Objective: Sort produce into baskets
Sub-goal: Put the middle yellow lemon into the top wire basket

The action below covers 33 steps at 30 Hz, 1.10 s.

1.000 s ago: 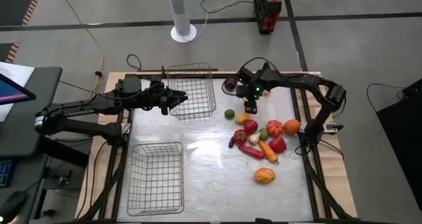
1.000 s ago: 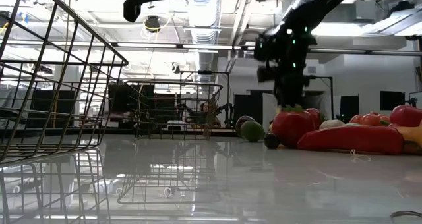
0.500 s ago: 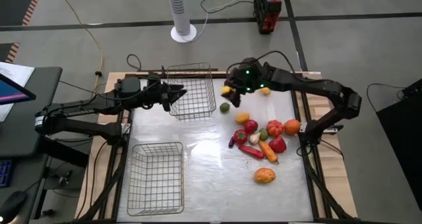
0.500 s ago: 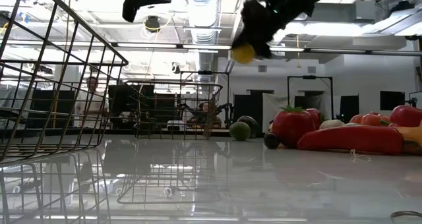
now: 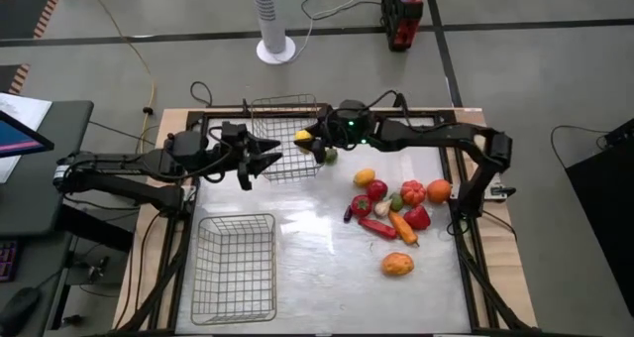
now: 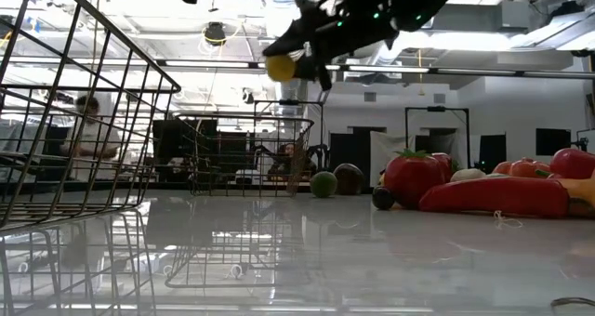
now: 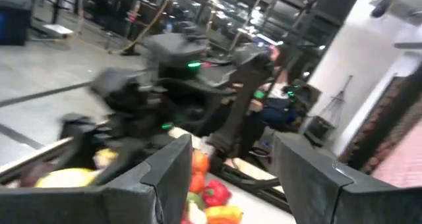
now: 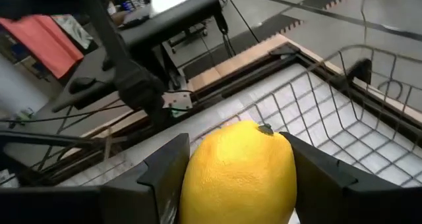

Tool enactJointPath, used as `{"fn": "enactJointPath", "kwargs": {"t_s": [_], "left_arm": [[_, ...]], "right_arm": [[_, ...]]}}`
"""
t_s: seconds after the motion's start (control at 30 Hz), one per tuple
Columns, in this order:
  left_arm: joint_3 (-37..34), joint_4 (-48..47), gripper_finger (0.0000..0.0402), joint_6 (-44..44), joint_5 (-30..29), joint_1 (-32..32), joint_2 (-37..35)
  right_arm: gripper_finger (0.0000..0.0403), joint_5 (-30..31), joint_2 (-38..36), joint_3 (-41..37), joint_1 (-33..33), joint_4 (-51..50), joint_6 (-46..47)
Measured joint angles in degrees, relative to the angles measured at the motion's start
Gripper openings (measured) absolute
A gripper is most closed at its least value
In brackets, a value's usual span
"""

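A yellow lemon [image 8: 239, 170] is sitting pinched between the two dark fingers of the right gripper [image 5: 309, 139], which is hanging above the right edge of the far basket [image 5: 286, 136] in the upper middle of the high view. In the low view the lemon [image 6: 280, 68] is showing high in the frame, well clear of the tabletop, with the basket's mesh [image 6: 244, 156] below and behind it. From the right wrist view, the wire floor of that basket is lying just beyond the fruit.

The lemon looks like a light, rigid toy with a smooth, rounded skin, so it is probably slippery; the grip across its widest middle seems the safest hold, since a pinch nearer either tapered end would likely squirt it out. It does not look fragile, so a short drop into the mesh should do no harm, though it may roll or bounce.

A green round fruit [image 5: 330, 156] is lying on the table just beside the basket's right side. The rest of the produce [image 5: 396, 203] is clustered at centre right of the high view: red, orange and yellow pieces, a carrot, a dark maroon piece, and an orange fruit [image 5: 397, 265] a little apart below them.

The left gripper [image 5: 260, 159] is hovering by the far basket's lower left corner with its fingers spread and nothing between them. The near basket [image 5: 235, 268] is standing at lower left, holding nothing visible. A person [image 6: 85, 130] is showing in the room behind.
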Motion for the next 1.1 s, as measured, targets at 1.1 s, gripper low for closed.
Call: {"fn": "enactJointPath", "kwargs": {"t_s": [1.1], "left_arm": [[-0.02, -21.55, 0.0198, -13.11, -17.17, -1.24, -4.85]], "right_arm": [[0.0338, -1.08, -3.82, 3.86, -9.07, -45.52, -31.12]]}}
